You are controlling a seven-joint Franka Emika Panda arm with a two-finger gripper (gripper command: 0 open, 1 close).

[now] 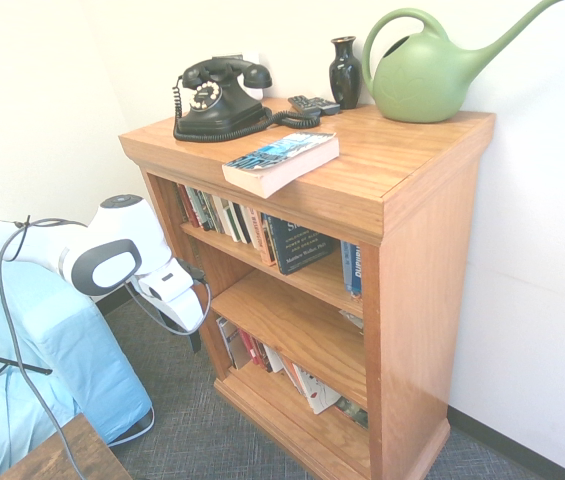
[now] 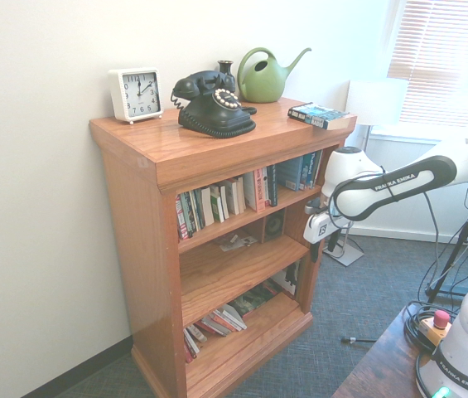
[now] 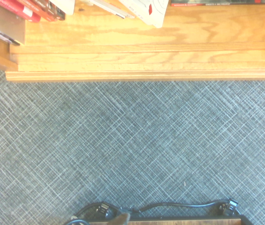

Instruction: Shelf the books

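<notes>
The bookcase [image 1: 432, 260] stands against the pale wall, its wide flat top carrying several things. The thick paperback [image 1: 280, 163] lies flat on that top, cover up, at the front edge, its cream page edges facing out. Near it sits a black rotary telephone [image 1: 220, 105] with a coiled cord, and a dark remote [image 1: 314, 105] lies beside the phone. A small dark vase [image 1: 345, 73] stands between the phone and a green watering can [image 1: 424, 78], whose long spout points up and away. At the other end of the top, a white square clock [image 2: 136, 95] stands upright behind the phone.

On the upper shelf [image 2: 250, 215], a row of books [image 2: 217, 201] stands with spines outward, some leaning. The middle shelf [image 2: 242, 269] holds a few flat items [image 2: 238, 241] toward its back. On the bottom shelf [image 2: 246, 336], more books lean and slump over one another.

The hand [image 2: 314, 250] hangs in front of the bookcase, below the level of the top and well apart from the paperback. Its fingers are spread apart, with nothing between them.
</notes>
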